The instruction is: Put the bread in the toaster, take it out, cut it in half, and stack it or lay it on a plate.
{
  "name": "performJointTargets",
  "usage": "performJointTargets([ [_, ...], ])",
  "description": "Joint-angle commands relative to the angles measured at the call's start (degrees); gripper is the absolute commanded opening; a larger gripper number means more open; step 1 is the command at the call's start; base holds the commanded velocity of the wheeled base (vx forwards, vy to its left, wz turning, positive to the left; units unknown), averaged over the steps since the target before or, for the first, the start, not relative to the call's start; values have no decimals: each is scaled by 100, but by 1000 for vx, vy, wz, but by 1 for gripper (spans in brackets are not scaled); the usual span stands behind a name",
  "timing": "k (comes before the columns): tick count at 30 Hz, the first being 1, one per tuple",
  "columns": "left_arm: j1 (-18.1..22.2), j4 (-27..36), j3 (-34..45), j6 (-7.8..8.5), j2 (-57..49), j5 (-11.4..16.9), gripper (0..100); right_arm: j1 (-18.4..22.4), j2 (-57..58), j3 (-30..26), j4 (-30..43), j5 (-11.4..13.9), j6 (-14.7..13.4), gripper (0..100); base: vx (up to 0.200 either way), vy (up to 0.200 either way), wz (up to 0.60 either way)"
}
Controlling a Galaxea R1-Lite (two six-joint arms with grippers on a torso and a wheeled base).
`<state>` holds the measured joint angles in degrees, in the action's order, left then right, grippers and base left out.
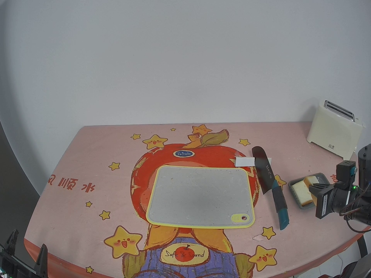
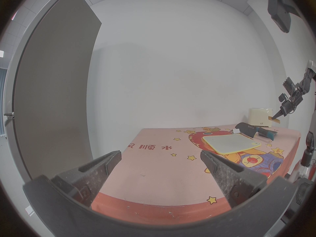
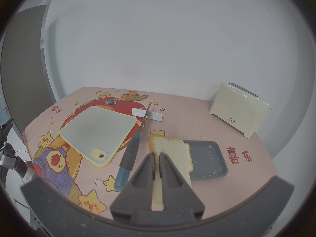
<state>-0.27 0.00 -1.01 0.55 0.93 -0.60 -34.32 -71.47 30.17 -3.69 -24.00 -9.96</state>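
Note:
A slice of white bread is clamped edge-on between my right gripper's shut fingers, just above the grey tray at the table's right side. The head view places the bread and right gripper over that tray. Behind it, at the far right corner, stands the cream toaster with its slots up. A teal-handled knife lies between the tray and the grey cutting board. My left gripper is open, low, off the table's near left edge.
A small white label lies under the knife's blade tip. The pink printed table has bare room on its left half. A white wall runs close behind the table, and a grey panel stands to the left.

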Motion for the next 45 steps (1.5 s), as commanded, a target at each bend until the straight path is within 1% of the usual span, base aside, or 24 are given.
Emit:
performJointTargets([
  [1, 0, 0, 92, -2, -57, -2, 100, -5, -148, -11, 0, 1, -15, 0, 0, 0, 0],
  [10, 0, 0, 92, 7, -57, -11, 100, 109, -341, -38, -9, 10, -15, 0, 0, 0, 0],
  [13, 0, 0, 92, 7, -57, -2, 100, 109, -350, -46, -9, 10, -15, 0, 0, -200, 0],
  [19, 0, 0, 92, 7, -57, -2, 100, 109, -517, -20, -17, 10, -32, 0, 0, 0, 0],
  [25, 0, 0, 92, 7, -57, -2, 100, 74, -596, -11, -17, 10, -41, 0, 0, -200, 0],
  [31, 0, 0, 92, 7, -57, -2, 100, 30, -675, 24, -26, 10, -68, 0, 0, 0, 0],
  [33, 0, 0, 92, 7, -57, -2, 100, 30, -780, 15, -167, 10, -164, 0, 0, 0, 0],
  [35, 0, 0, 92, 7, -57, -2, 100, 30, -859, -3, -299, 10, -199, 0, 0, 0, 0],
  [36, 0, 0, 92, 7, -57, -2, 100, 21, -965, -20, -510, 1, -234, 0, 0, 0, 0],
  [39, 9, 0, 92, 7, -57, -2, 100, -49, -1114, -108, -844, 1, -270, 0, 0, 0, 0],
  [43, 0, 0, 92, 7, -57, -2, 100, -172, -1211, -161, -1002, -25, -305, 0, 0, 0, 0],
  [45, 0, 0, 92, 7, -57, -11, 100, -172, -1220, -161, -993, -25, -314, 0, 0, -200, 0],
])
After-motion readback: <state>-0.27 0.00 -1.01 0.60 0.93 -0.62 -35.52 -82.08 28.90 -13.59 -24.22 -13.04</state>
